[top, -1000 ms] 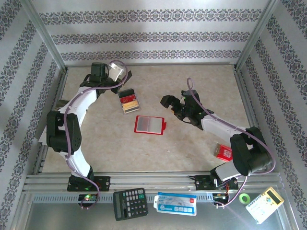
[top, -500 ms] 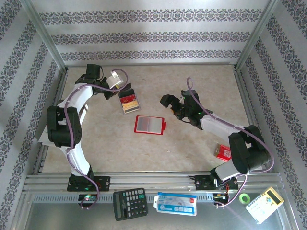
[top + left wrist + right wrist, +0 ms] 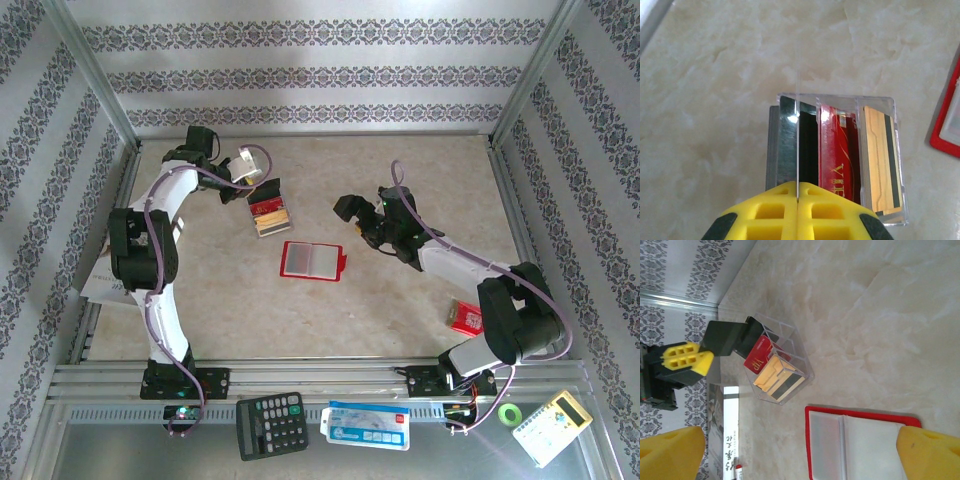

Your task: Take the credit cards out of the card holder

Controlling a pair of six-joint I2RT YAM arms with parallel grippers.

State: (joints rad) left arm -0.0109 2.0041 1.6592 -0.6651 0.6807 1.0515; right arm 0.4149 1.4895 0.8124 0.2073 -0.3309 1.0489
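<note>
Flat on the pale marbled surface (image 3: 400, 170) lies the card holder (image 3: 313, 260), spread open with its whitish pockets up and its snap tab on its right edge. Just beyond the card holder and a little to its left stands a clear divided box (image 3: 268, 212) that keeps the credit cards (image 3: 269, 211). A tan card (image 3: 880, 160) sits in the slot nearest the card holder and a red card (image 3: 832, 150) in the middle slot. The dark card (image 3: 726, 337) reaches into the slot farthest from the card holder, pinched edge-on in the clenched left gripper (image 3: 797, 187). Right of the card holder and slightly beyond it hovers the right gripper (image 3: 801, 440), fingers spread wide, grasping nothing. Farther right of the card holder and nearer lies a red box (image 3: 466, 317). Nearer than the card holder, past the rail, rest a calculator (image 3: 272, 424) and a blue-and-white packet (image 3: 366, 424).
</note>
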